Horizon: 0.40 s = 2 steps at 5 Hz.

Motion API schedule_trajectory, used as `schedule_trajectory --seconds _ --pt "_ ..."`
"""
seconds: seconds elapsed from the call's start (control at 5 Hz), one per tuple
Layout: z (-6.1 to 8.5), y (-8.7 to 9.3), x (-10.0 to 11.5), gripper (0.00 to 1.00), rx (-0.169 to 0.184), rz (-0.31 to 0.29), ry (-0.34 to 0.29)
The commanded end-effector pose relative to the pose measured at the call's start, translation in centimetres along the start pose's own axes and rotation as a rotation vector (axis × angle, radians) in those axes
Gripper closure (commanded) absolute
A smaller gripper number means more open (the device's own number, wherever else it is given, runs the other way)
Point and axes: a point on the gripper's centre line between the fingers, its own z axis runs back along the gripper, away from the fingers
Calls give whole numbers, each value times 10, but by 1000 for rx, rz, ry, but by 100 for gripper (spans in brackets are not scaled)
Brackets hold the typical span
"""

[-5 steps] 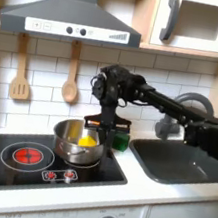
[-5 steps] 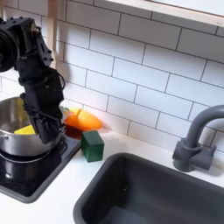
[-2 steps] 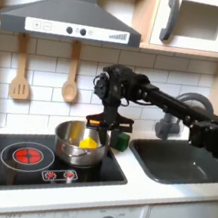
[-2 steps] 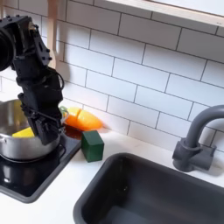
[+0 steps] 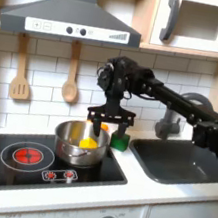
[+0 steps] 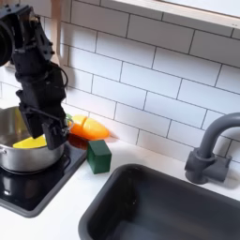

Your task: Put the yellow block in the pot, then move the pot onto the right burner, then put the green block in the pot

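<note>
The steel pot [image 5: 75,143] [image 6: 17,152] stands on the right burner in the first exterior view. The yellow block [image 5: 88,143] [image 6: 31,143] lies inside it. My gripper [image 5: 106,124] [image 6: 45,131] hangs open just above the pot's rim, on the side toward the sink, with nothing between its fingers. The dark green block [image 5: 122,141] [image 6: 99,155] rests at the cooktop's edge between pot and sink, a little to the first exterior view's right of the gripper. An orange-yellow rounded piece [image 6: 89,128] lies behind the green block by the wall.
The black cooktop [image 5: 29,168] has a red-ringed burner [image 5: 27,154] on the first exterior view's left. A grey sink [image 5: 178,162] [image 6: 159,202] with a faucet [image 6: 211,155] lies beyond the green block. Wooden utensils [image 5: 23,71] hang on the tiled wall.
My gripper has lifted off the pot's rim and spread its fingers. The pot with the yellow block stays on the burner; the green block has not moved.
</note>
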Motion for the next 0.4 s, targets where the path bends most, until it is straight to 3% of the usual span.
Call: schedule_trajectory --seconds 0.0,0.2 --pt "10 -12 31 0 16 -92 -40" --pt "2 -18 44 0 6 -117 -36"
